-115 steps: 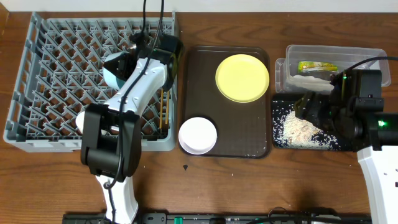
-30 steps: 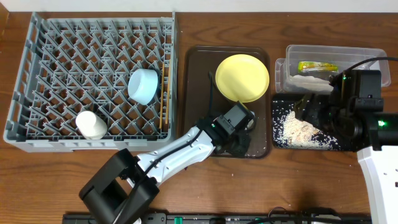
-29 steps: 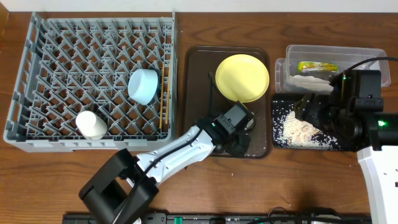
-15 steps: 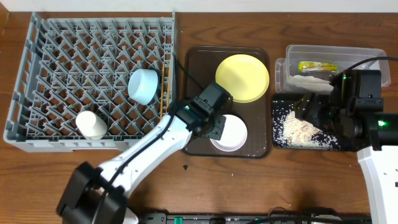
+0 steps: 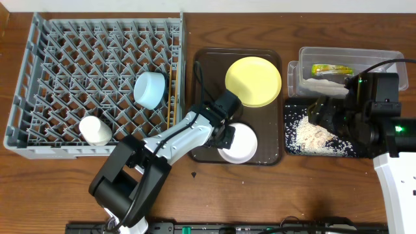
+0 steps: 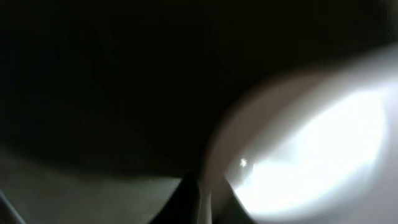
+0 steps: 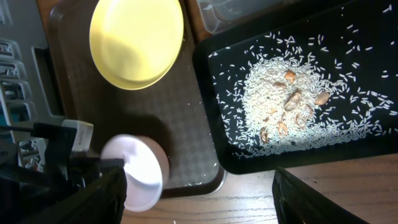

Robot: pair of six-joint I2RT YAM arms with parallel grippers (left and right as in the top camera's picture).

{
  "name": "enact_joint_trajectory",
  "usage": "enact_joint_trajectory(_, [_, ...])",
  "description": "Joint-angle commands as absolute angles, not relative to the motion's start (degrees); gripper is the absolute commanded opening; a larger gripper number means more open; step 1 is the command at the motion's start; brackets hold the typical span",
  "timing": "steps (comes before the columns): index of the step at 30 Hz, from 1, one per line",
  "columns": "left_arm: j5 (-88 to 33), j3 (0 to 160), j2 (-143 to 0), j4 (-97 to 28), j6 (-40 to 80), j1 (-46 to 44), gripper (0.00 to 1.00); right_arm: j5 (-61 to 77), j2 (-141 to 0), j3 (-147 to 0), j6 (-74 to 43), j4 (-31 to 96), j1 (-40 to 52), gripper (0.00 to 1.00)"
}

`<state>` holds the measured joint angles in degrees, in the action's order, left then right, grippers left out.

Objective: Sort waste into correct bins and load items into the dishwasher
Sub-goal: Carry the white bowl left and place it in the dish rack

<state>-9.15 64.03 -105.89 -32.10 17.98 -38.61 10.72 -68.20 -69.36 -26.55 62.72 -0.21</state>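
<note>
overhead: the left gripper point(image 5: 227, 134) is clamped on the left rim of the pale pink bowl point(image 5: 242, 144). the bowl sits on the brown serving tray point(image 5: 208, 71), just below the yellow plate point(image 5: 253, 81). the left arm lies across the tray's left edge and hides part of it. the grey dish rack point(image 5: 19, 97) holds the light blue bowl point(image 5: 150, 89), the white cup point(image 5: 95, 130) and the chopsticks point(image 5: 172, 104), which lie along its right wall. the right gripper point(image 5: 323, 112) hangs over the black tray point(image 5: 290, 146) of rice scraps point(image 5: 312, 135) and covers the tray's right part. beyond it, the clear tub point(image 5: 351, 53) holds the wrapper point(image 5: 331, 69) and the napkin point(image 5: 318, 84).

left wrist: dark and blurred; only a pale curved rim running down between two dark fingers can be made out.

right wrist: jaws wide apart with nothing between them. the fingers are cut off at the lower corners, and the left arm partly hides the bowl.
</note>
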Motion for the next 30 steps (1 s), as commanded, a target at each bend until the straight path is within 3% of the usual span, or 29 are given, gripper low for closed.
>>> enact_joint_trajectory(1, [-9.9,64.1,-104.8,-32.8,17.5,-38.2,0.08,11.0,-67.7,-69.6,-26.1,62.5,-0.4,0.73])
enact_joint_trajectory(5, [-5.3,67.2,-99.9,-37.9,17.4,-36.5,0.08,11.0,-67.7,-69.6,-26.1,62.6,-0.4,0.73])
enact_joint_trajectory(10, [11.3,71.2,-90.8,-43.5,14.0,-34.0,0.07,11.0,-67.7,-69.6,-26.1,62.5,-0.4,0.73])
enact_joint_trajectory(21, [69.5,71.2,-83.2,-45.5,5.8,-28.3,0.07,11.0,-67.7,-69.6,-26.1,62.6,-0.4,0.73])
enact_joint_trajectory(24, [75.8,71.2,-84.1,-43.8,4.9,-23.9,0.07,11.0,-67.7,-69.6,-26.1,62.5,-0.4,0.73])
enact_joint_trajectory(30, [75.9,71.1,-87.3,-38.0,1.7,-13.3,0.07,11.0,-67.7,-69.6,-26.1,62.6,-0.4,0.73])
